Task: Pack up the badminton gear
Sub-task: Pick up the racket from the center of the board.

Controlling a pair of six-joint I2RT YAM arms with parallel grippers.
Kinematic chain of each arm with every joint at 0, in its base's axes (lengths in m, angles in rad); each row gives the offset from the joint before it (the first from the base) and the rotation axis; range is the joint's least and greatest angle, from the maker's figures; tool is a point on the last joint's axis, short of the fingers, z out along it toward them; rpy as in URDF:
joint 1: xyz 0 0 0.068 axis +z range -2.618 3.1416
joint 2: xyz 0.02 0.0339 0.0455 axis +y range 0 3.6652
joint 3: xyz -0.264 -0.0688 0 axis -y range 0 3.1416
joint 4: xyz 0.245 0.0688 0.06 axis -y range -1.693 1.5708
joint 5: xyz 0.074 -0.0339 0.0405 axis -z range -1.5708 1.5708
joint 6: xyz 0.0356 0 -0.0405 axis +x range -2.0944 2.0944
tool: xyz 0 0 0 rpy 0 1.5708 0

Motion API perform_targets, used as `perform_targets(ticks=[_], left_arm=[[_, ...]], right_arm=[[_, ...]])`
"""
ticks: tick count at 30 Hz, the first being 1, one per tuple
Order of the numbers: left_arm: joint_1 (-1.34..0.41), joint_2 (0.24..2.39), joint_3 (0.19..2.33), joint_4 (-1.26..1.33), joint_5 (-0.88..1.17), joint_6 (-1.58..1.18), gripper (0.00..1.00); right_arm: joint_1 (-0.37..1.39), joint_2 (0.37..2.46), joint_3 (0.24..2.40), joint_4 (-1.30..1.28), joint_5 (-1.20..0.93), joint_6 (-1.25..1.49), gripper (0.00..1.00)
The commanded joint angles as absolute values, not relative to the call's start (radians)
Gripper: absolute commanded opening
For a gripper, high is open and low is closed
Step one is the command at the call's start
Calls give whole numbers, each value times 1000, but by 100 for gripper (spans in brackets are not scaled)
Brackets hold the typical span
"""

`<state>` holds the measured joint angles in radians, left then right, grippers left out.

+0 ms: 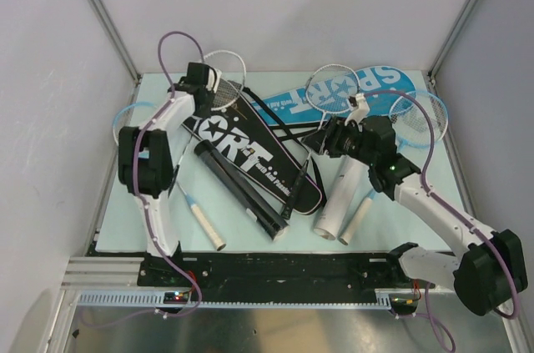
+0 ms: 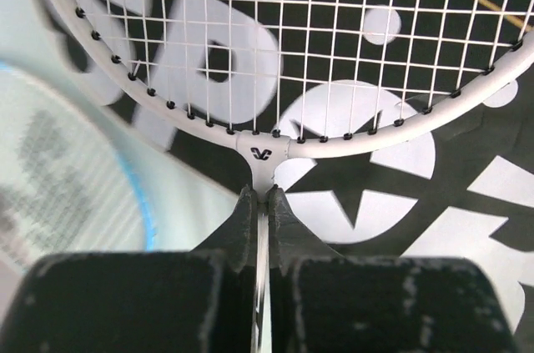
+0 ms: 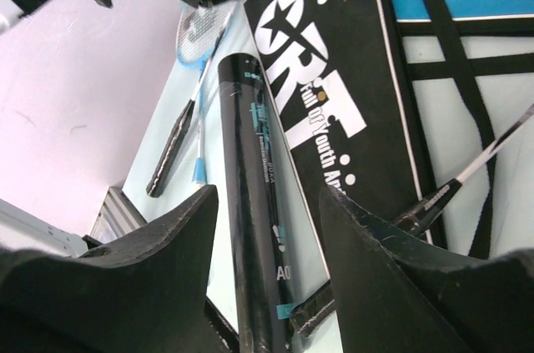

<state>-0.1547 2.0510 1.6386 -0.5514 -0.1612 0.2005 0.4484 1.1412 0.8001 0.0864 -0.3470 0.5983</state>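
Note:
My left gripper (image 2: 265, 203) is shut on the thin shaft of a silver racket (image 2: 275, 148), just below its strung head. In the top view this gripper (image 1: 214, 89) is left of centre, and the racket head (image 1: 225, 71) lies over the black "SPORT" cover (image 1: 250, 148). My right gripper (image 3: 269, 192) stands open, above the other silver racket's shaft and holding nothing. In the top view it (image 1: 317, 141) is at the table's middle, between the black cover and the white tube (image 1: 338, 203). The blue cover (image 1: 359, 90) lies at the back right with the other silver racket (image 1: 329, 90) on it.
A light-blue racket (image 1: 125, 115) lies along the left edge, its white grip (image 1: 204, 229) near the front. Another light-blue racket (image 1: 430, 115) lies at the right, its handle (image 1: 359, 215) beside the white tube. The black tube (image 1: 238, 190) lies diagonally in front of the black cover. Walls close in three sides.

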Motion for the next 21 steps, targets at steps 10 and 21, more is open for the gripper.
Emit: perform_targets(ticks=[10, 21], left_arm=[[-153, 1608, 1676, -544, -171, -162, 0], [-201, 1409, 1588, -541, -114, -522, 0]], right_arm=[[674, 1157, 834, 187, -157, 641, 61], [884, 1352, 936, 351, -77, 604, 76]])
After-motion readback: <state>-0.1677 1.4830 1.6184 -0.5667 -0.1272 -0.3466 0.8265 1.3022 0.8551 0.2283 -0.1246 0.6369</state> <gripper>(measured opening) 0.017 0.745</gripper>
